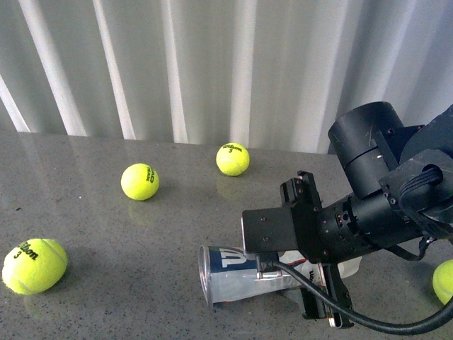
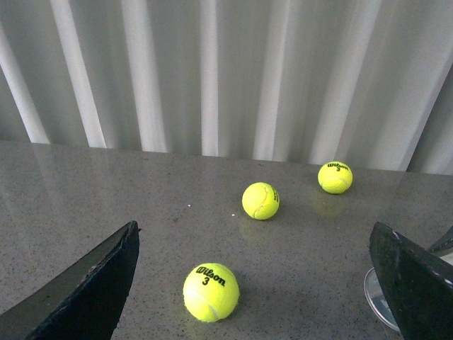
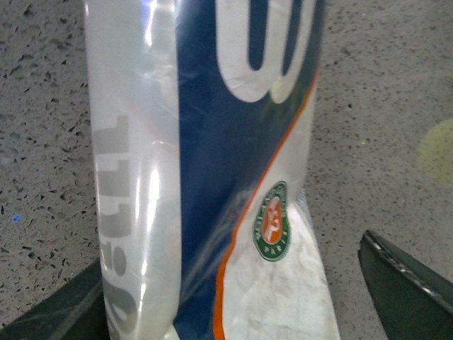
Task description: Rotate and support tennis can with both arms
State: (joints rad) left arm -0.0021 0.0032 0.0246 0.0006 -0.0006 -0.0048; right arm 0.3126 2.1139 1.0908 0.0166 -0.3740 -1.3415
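- Can (image 1: 233, 273) lies flat on the desk (image 1: 113, 290) at 6 o'clock.
- My right hand (image 3: 233, 297) is open around it; left hand (image 2: 255, 283) wide open, empty.
- It could roll away if I pinch off-centre.

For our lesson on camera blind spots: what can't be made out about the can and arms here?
Much of the can: front view, behind the right gripper.
Both can ends: right wrist view, cut off by edges.
Left arm: outside the front view; left wrist view shows only the left gripper's fingers.
One ball: front view, cut by the right edge.
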